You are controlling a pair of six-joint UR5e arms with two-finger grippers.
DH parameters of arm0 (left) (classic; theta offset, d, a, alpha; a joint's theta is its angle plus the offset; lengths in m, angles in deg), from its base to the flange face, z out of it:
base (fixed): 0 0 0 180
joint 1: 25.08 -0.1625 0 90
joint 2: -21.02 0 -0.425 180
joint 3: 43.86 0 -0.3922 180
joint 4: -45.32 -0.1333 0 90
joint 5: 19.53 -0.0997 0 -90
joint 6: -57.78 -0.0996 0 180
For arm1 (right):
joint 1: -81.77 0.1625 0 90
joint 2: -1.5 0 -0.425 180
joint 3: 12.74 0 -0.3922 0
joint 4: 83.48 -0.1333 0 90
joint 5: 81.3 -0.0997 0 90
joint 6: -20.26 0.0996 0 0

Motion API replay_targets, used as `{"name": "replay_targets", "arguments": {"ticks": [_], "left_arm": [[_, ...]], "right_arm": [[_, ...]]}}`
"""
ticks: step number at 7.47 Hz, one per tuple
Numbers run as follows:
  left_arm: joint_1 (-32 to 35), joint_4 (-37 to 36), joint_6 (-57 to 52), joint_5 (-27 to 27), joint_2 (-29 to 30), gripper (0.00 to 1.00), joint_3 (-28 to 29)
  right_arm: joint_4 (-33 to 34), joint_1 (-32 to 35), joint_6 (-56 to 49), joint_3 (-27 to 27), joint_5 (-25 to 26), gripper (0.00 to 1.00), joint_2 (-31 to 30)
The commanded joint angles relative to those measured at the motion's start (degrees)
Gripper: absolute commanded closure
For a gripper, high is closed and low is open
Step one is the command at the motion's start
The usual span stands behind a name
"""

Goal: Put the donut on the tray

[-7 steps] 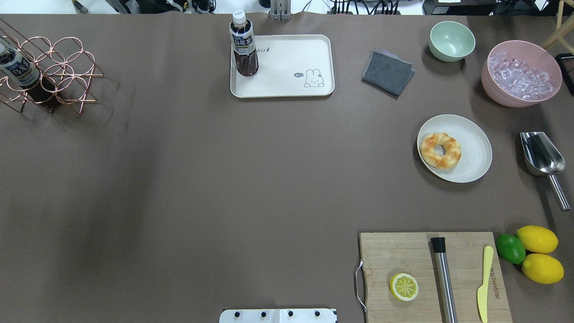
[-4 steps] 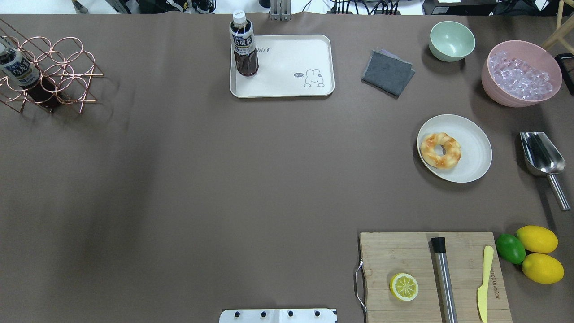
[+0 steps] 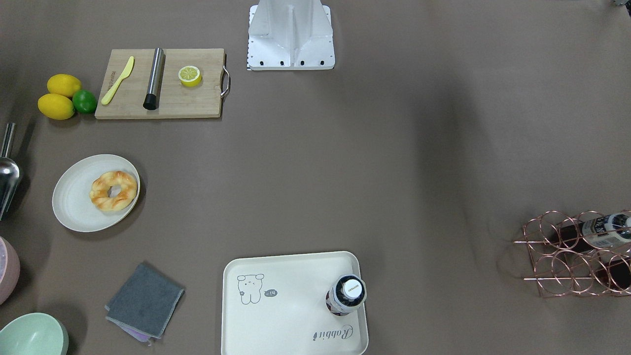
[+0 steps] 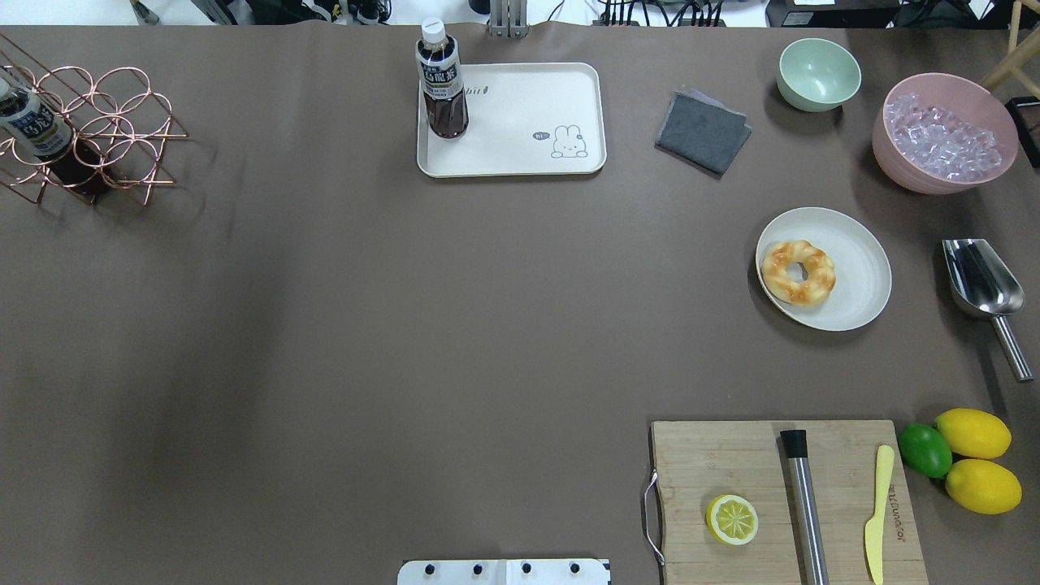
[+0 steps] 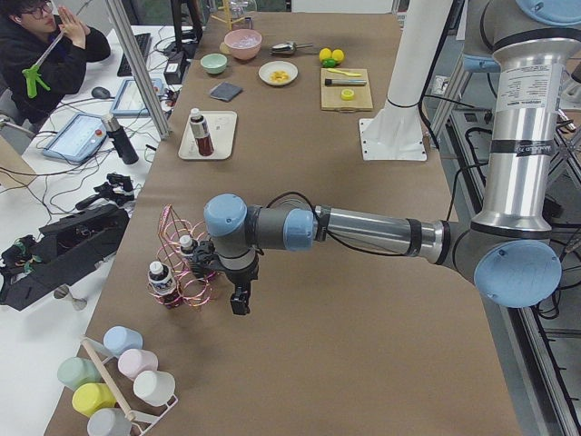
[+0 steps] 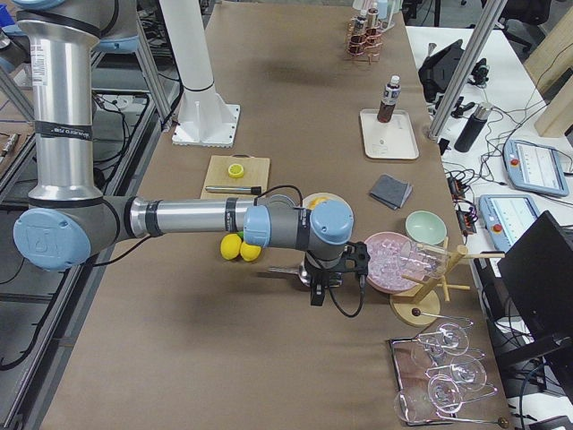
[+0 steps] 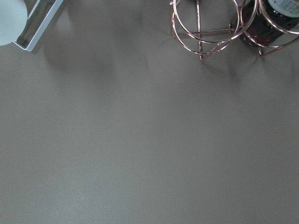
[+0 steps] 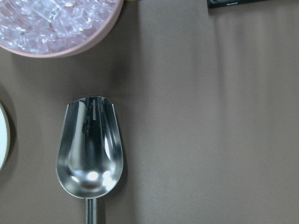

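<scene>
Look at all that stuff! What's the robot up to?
The donut isn't picked up yet. It lies on the round plate. The tray it should go to holds only a bottle. The right gripper hangs over the metal scoop beside the plate. The left gripper hangs by the copper rack, far from both.

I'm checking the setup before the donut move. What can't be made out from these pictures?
Left gripper, right gripper: open or shut unknown; small in side views only, absent from wrist views.
Tray lettering: partly hidden by the bottle, overhead view.
Pink bowl: cut off by the front-facing view's left edge.
</scene>
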Motion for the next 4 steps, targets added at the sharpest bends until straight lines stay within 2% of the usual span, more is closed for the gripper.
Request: {"name": "replay_targets", "arguments": {"ticks": [1,2,4], "left_arm": [[-0.02,0.00,-0.07,-0.08,-0.02,0.02,0.05],[-0.02,-0.08,-0.07,0.00,-0.02,0.02,0.22],[-0.02,0.00,-0.07,0.00,-0.02,0.02,0.57]], "right_arm": [[-1.71,-6.97,9.42,-5.76,-0.24,0.00,1.14],[-6.86,-9.26,13.97,-4.82,-1.46,0.00,1.58],[-21.86,-16.54,28.10,-2.19,-1.73,0.00,1.76]]}}
